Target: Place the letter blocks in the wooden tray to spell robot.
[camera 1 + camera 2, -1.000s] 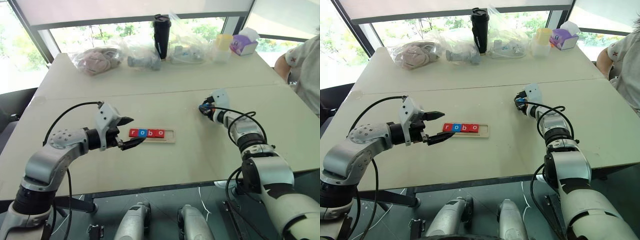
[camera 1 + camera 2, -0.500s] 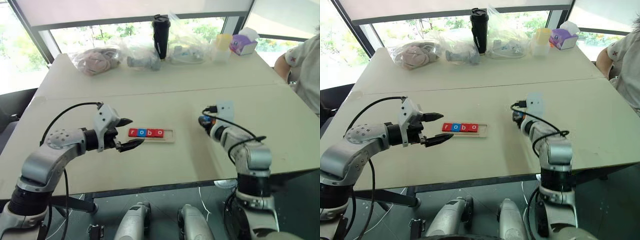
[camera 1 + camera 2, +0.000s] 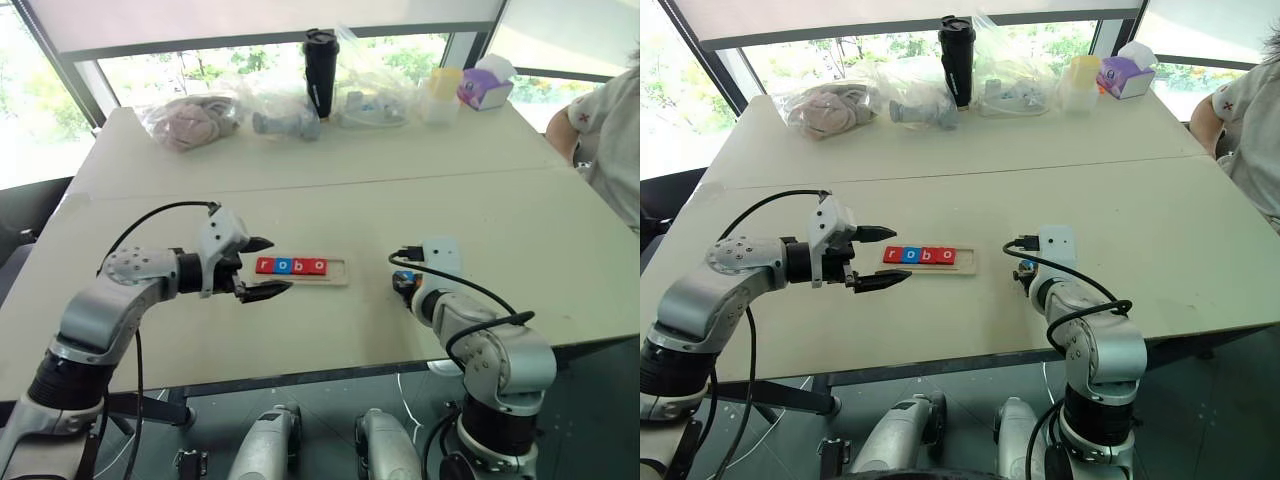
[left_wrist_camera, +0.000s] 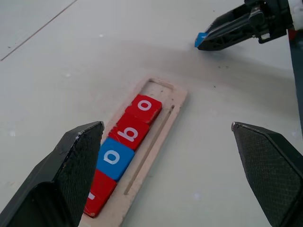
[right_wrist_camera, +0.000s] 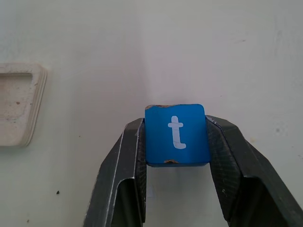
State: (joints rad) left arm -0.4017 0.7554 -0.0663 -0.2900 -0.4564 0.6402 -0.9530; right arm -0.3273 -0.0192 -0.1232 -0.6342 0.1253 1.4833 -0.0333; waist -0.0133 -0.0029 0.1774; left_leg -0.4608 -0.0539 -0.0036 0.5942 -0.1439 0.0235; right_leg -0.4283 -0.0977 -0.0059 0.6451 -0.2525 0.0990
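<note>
Four letter blocks lie in the wooden tray, its right end empty. Right of the tray, the right gripper jaws grasp the fifth block, a blue "t". The left gripper jaws stand released just left of the tray.

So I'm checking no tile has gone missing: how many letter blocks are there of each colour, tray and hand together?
Red letter blocks: 3, the r, the b and the last o in the wooden tray
Blue letter blocks: 2, the o in the tray and the t between the fingers of the right hand
Total: 5
</note>
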